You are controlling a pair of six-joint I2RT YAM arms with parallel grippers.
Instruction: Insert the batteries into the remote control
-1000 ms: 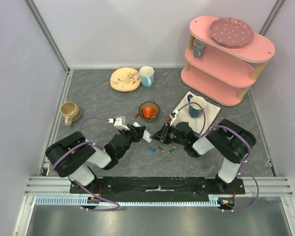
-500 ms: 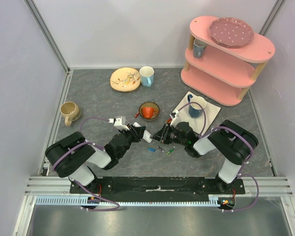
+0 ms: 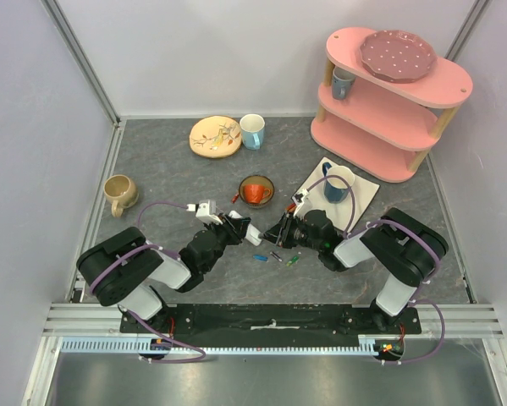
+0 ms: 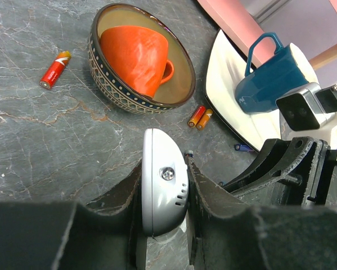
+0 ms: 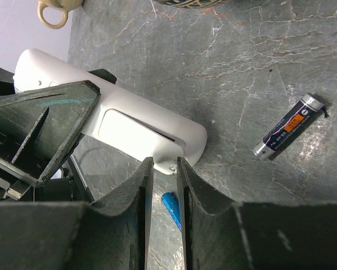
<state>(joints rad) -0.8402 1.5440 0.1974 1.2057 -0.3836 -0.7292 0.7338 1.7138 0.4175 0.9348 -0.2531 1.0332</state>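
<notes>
My left gripper [image 4: 164, 194] is shut on the white remote control [image 4: 163, 185] and holds it just above the table; it also shows in the right wrist view [image 5: 129, 126] and the top view [image 3: 251, 235]. My right gripper [image 5: 164, 169] is nearly closed, and its fingertips [image 5: 147, 174] pinch the remote's rounded end edge by the back panel. A blue battery [image 5: 173, 209] lies on the table below it. A dark battery [image 5: 288, 126] lies to the right. In the top view the blue [image 3: 259, 258], dark [image 3: 275, 255] and green [image 3: 293, 260] batteries lie between the arms.
A patterned bowl holding an orange cup [image 4: 140, 56] stands just beyond the grippers, with red-orange batteries on either side [image 4: 55, 70] [image 4: 200, 117]. A blue mug [image 3: 338, 183] stands on a white plate [image 3: 365, 191]. A pink shelf [image 3: 388, 93], beige mug [image 3: 118, 194], plate [image 3: 214, 135] and light mug [image 3: 252, 131] stand farther off.
</notes>
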